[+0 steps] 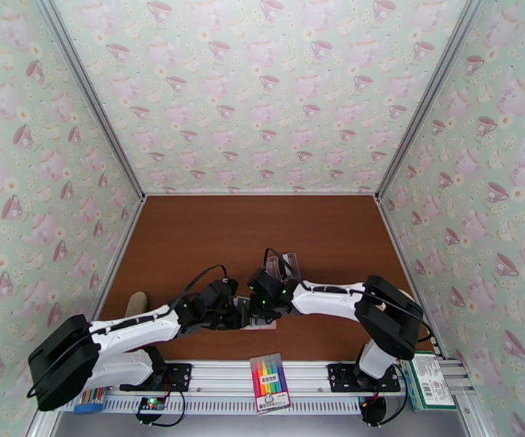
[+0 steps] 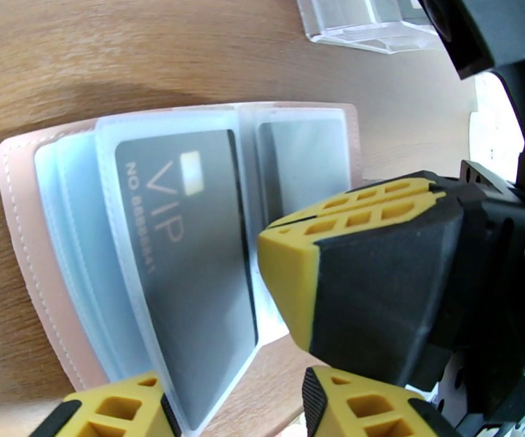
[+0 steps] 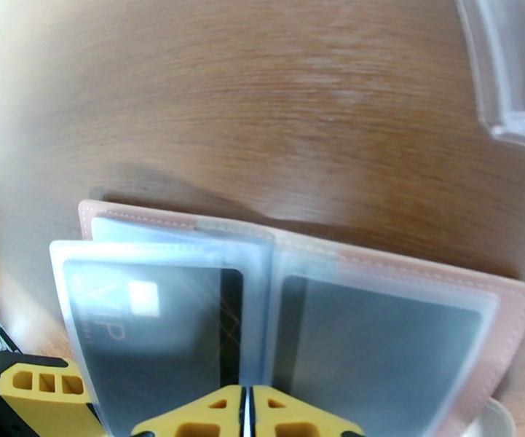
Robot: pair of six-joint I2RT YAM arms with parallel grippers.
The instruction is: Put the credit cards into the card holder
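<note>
At six o'clock on the table point(image 1: 262, 234), both arms fold inward, wrists meeting over the open card holder point(image 2: 22, 227). The left gripper point(image 2: 233, 413) stands half open, straddling a sleeved credit card point(image 2: 189, 249). The right gripper point(image 3: 246, 411) is almost closed at the fold, and I cannot tell whether it holds anything. A clear box point(image 3: 513, 74) lies toward twelve.

a robot test booth in a lab rather than a home: a bare brown table point(image 1: 262, 227) boxed in by teacup-papered panel walls point(image 1: 262, 89) on aluminium posts point(image 1: 91, 96), with the left arm point(image 1: 135, 328) and right arm point(image 1: 331, 294) bolted to a metal rail point(image 1: 218, 373)
</note>
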